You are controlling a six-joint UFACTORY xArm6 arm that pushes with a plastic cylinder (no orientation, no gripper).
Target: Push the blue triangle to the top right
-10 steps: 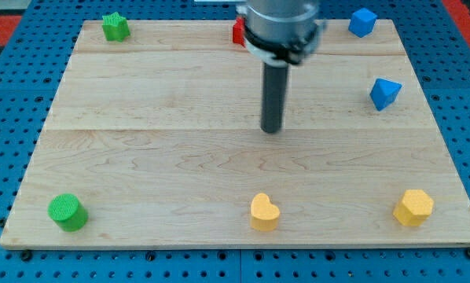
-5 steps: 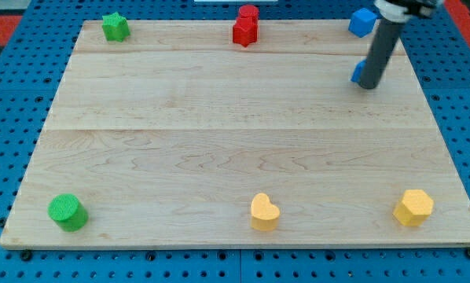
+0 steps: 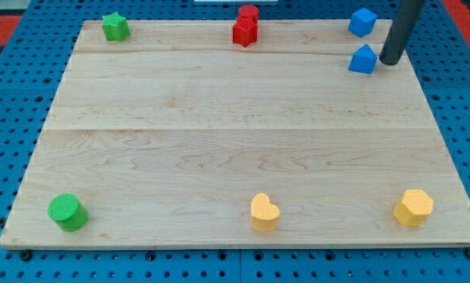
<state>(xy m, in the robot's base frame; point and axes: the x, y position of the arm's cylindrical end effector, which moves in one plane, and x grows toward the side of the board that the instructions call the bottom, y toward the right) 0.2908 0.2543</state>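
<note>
The blue triangle point(image 3: 363, 60) lies near the view's top right of the wooden board point(image 3: 235, 141), just below a blue cube point(image 3: 362, 21) at the top edge. My dark rod comes down from the top right, and my tip point(image 3: 391, 61) rests on the board just to the right of the blue triangle, close to it or touching it.
A red block point(image 3: 246, 25) stands at the top middle and a green star point(image 3: 115, 27) at the top left. A green cylinder point(image 3: 67, 212) sits at the bottom left, a yellow heart point(image 3: 264, 211) at the bottom middle, a yellow hexagon point(image 3: 413, 207) at the bottom right.
My tip swept from the board's middle to the right side. The blue triangle moved up and left, from mid-right to just below the blue cube. My tip now stands on its right.
</note>
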